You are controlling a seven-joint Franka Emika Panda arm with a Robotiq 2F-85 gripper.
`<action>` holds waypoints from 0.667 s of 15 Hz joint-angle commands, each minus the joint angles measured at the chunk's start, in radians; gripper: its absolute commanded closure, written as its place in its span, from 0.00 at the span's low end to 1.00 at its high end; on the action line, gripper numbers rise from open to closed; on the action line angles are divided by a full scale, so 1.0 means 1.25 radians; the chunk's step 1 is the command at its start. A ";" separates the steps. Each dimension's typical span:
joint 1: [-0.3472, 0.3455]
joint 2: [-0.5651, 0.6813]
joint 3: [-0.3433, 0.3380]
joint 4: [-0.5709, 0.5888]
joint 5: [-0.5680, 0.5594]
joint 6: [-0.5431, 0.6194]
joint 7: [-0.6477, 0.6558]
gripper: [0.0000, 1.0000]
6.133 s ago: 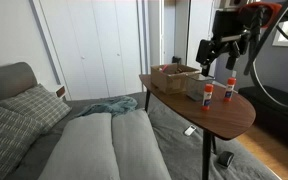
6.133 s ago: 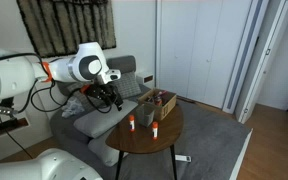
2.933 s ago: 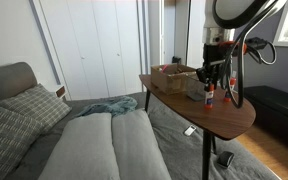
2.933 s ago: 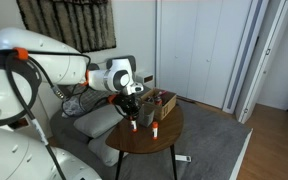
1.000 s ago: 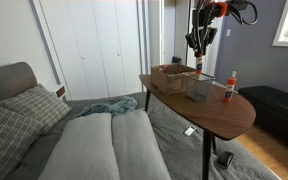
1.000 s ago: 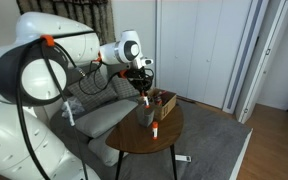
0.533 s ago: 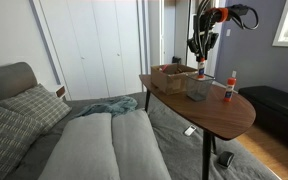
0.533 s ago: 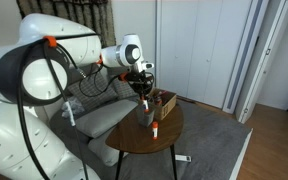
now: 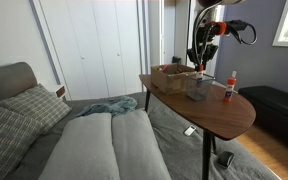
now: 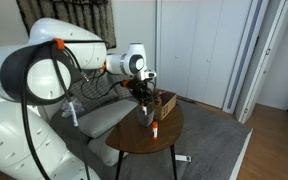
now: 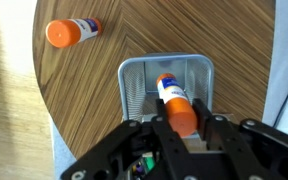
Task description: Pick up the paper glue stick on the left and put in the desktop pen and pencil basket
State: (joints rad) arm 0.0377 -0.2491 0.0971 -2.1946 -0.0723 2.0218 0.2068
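Note:
My gripper (image 11: 183, 119) is shut on the paper glue stick (image 11: 172, 92), gripping it by its orange cap with the white body pointing down. Directly below it is the dark wire-mesh pen and pencil basket (image 11: 134, 72), and the stick's lower end hangs inside its open mouth. In both exterior views the gripper (image 9: 199, 61) (image 10: 144, 94) hovers just above the basket (image 9: 198, 88) (image 10: 146, 116). A second, look-alike glue stick (image 9: 229, 87) (image 10: 155, 128) (image 11: 72, 32) stands apart on the table.
The round wooden table (image 9: 219, 115) also carries a low brown box (image 9: 172, 77) right behind the basket. A grey sofa (image 9: 94, 140) with cushions lies beside the table, and white closet doors stand behind it.
My gripper has come down with the glue stick toward the mouth of the basket. The other stick and the box have not moved.

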 commanded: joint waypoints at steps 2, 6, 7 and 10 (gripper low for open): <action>0.001 0.022 -0.012 -0.021 0.025 0.058 -0.009 0.92; 0.000 0.040 -0.017 -0.029 0.030 0.075 -0.007 0.92; 0.000 0.044 -0.018 -0.029 0.033 0.075 -0.006 0.92; 0.001 0.053 -0.020 -0.030 0.037 0.076 -0.004 0.92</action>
State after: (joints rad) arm 0.0373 -0.1922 0.0780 -2.2249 -0.0550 2.0919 0.2067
